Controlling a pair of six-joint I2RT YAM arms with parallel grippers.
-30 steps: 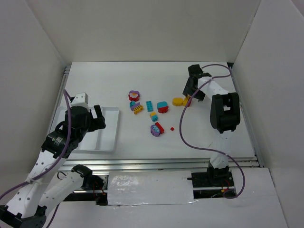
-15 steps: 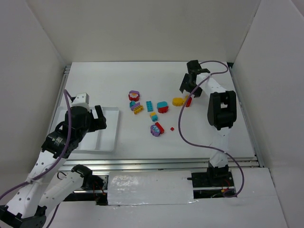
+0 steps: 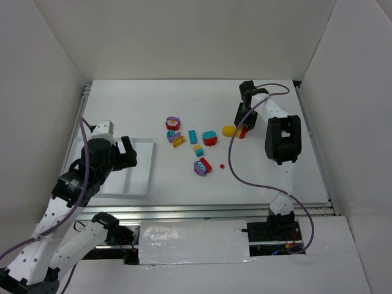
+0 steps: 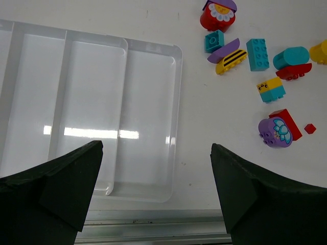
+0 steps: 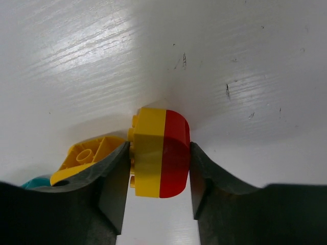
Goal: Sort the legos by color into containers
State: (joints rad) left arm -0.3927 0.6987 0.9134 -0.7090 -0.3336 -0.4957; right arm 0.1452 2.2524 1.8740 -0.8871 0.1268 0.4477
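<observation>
Legos (image 3: 193, 136) are lying loose in a cluster around the middle of the white table (image 3: 184, 98). They are right of the tray (image 3: 141, 174), which is sitting flat at the near left with its four long compartments running near to far. White walls are closing the table in: the back wall (image 3: 196, 43) at the far edge, the left wall (image 3: 37, 122) and the right wall (image 3: 355, 122) along the sides. A metal rail (image 3: 202, 212) is running along the near edge, just near of the tray.

My right fingers (image 3: 243, 122) are pinching a rounded yellow-and-red brick (image 5: 161, 138) at the far right end of the cluster, one finger pressing on each side. A yellow brick (image 3: 229, 130) is lying just beside it on the left. I cannot tell whether the pinched brick is resting on the table or coming off it. My left fingers (image 3: 127, 153) are hanging spread wide above the near part of the tray.

Bare table is stretching from the cluster to the back wall, and again from the cluster toward the right wall. A narrower bare strip is lying between the tray and the bricks. My right arm's purple cable (image 3: 233, 162) is looping across the table just right of a tiny red piece (image 3: 222, 165).
</observation>
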